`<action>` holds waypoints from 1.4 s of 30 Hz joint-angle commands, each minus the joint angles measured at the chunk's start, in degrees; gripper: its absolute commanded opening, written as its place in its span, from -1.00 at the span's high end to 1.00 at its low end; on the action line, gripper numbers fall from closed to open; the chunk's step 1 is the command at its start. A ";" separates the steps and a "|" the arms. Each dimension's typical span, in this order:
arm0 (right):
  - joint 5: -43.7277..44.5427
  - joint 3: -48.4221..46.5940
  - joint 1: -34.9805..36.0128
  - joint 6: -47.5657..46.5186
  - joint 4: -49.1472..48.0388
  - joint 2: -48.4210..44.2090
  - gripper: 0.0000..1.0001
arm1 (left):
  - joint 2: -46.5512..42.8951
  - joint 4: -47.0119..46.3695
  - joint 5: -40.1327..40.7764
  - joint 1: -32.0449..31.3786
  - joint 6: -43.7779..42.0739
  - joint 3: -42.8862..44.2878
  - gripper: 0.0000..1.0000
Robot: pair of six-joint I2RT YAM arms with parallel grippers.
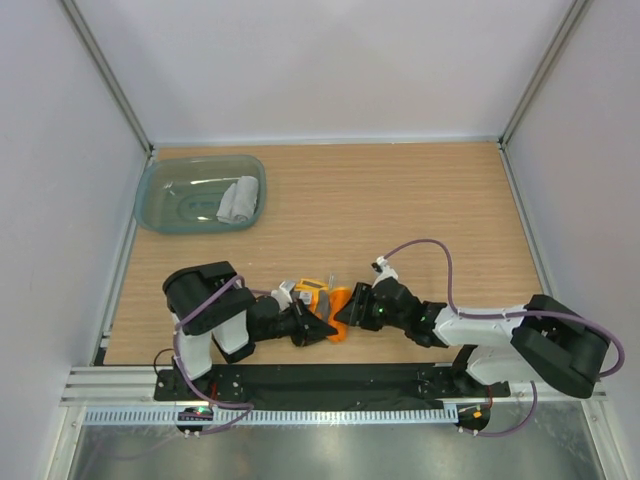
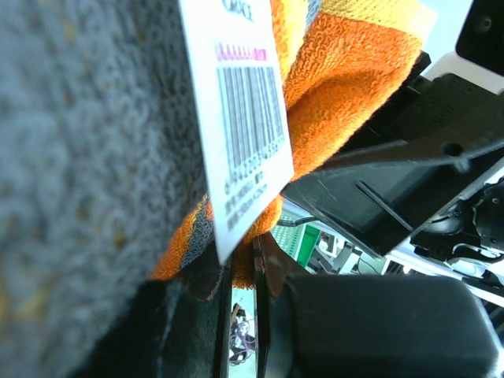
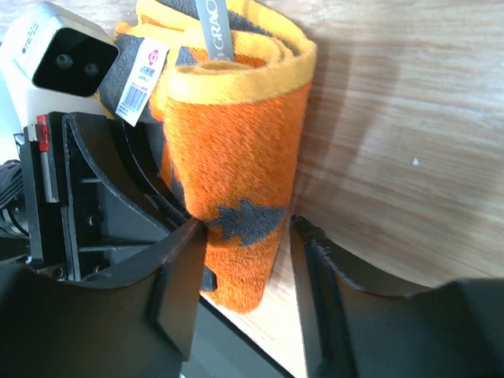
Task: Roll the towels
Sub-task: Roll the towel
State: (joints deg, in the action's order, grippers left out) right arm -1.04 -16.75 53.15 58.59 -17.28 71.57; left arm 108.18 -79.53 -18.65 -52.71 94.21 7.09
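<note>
The orange towel (image 3: 236, 142) lies as a short thick roll on the desk (image 1: 420, 200), caught between the two claws where they meet; its orange pile faces outward with grey patches, and a paler yellow-orange edge runs along the end farthest from the right claw (image 3: 248, 228); the right claw is released, its two dark fingers (image 3: 177, 276) spread to either side of the roll's near end, one finger touching the cloth and the other standing just apart from it over bare wood; the left claw (image 2: 240, 272) comes in from the opposite side and is clenched on the orange towel, its fingers nearly together with the cloth's edge pinched in the narrow gap; a white barcode tag (image 2: 244, 118) hangs from the towel just above that grip, and a grey woven label (image 3: 214, 27) sticks out of the far end of the roll; the grey towel (image 1: 238, 200) sits rolled inside the teal tub (image 1: 160, 195), well away from both claws, beyond and to the left of the left claw.
</note>
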 commanded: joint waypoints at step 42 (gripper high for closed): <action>13.26 -28.06 3.37 4.96 45.66 7.35 0.98 | -36.64 95.85 38.94 -15.31 -32.33 29.11 0.28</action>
State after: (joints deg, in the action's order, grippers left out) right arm 12.60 -41.04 55.90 62.33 27.27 77.45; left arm 72.07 -5.23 4.62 -65.34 69.30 33.50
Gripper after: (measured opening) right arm 0.167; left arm 0.355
